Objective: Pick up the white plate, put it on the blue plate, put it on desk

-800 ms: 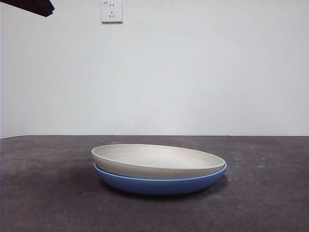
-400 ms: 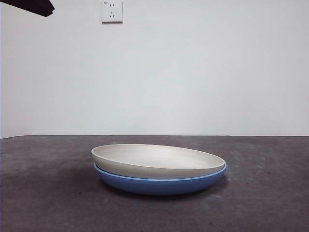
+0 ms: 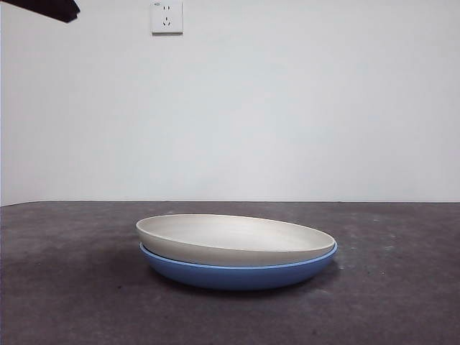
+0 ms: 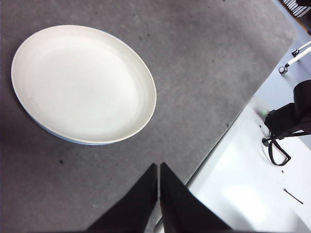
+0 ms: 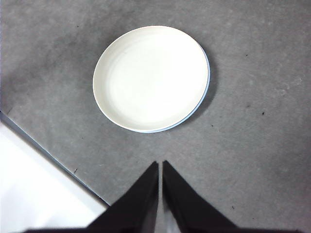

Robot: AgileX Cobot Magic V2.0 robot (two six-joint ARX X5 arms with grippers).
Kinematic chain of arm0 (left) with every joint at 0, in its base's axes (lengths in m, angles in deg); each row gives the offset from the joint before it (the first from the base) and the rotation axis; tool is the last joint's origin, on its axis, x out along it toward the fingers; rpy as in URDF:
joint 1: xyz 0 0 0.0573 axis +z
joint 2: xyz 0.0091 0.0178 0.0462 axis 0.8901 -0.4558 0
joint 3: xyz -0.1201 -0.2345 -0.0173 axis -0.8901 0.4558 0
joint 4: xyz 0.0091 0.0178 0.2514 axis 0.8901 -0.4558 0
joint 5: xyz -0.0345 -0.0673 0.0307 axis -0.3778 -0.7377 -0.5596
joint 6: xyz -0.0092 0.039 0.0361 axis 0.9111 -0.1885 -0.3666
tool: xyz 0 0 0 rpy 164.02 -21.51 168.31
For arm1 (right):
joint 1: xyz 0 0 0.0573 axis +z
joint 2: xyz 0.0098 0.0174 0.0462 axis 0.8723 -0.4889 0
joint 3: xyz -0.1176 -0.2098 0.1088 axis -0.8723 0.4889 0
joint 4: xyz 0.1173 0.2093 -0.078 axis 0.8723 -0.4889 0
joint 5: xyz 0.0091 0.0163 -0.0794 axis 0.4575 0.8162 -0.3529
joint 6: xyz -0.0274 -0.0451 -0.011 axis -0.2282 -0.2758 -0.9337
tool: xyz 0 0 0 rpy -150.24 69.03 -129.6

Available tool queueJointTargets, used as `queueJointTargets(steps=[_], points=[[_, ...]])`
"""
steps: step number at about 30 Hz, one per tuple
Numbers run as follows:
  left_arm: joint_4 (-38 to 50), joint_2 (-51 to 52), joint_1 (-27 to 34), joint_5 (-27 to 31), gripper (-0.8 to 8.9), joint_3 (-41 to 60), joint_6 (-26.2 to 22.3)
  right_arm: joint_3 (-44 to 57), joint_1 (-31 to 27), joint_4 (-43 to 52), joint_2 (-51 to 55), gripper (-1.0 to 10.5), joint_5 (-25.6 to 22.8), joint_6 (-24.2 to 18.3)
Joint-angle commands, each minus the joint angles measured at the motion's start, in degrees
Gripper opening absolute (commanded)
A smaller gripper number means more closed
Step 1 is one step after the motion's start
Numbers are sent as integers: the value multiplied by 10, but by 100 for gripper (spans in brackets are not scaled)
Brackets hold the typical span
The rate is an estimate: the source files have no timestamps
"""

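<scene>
The white plate (image 3: pixel 230 237) lies nested in the blue plate (image 3: pixel 237 274) on the desk (image 3: pixel 72 287), tilted slightly. In the left wrist view the white plate (image 4: pixel 82 82) covers the blue plate, which shows only as a thin rim (image 4: pixel 53 133). In the right wrist view the white plate (image 5: pixel 150 77) sits on the blue plate (image 5: pixel 206 73), again just a rim. My left gripper (image 4: pixel 159 167) is shut and empty, high above the desk and apart from the plates. My right gripper (image 5: pixel 160 165) is shut and empty, also high and apart. A black arm tip (image 3: pixel 43 8) shows at the top left corner.
A wall socket (image 3: pixel 166 16) is on the white back wall. The desk's edge (image 4: pixel 214 150) runs near my left gripper, with a white surface and a black stand (image 4: pixel 286 121) beyond it. Another desk edge (image 5: pixel 48 160) shows in the right wrist view.
</scene>
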Motion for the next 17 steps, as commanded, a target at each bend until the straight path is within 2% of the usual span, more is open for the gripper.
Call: queueJointTargets(steps=[1,5,8,10,14,17], points=[[30,15,6,-2,9,-7,-24,-6,3,5,-4,8,2,-5],[126,58,38,5,9,-4,-80,-6,3,5,-4,8,2,-5],[241,110,75,14,9,15,-127,-6,3,5,-4,8,2,-5],[328,150,101,36,9,41,-137,-6,3,5,-4,8,2,-5],[480,233,152,138,8,116,-134,-6,3,5,-4,8,2,-5],[537,286,187,220,8,177,-126,-6,3,5,-4,8,2,-5]])
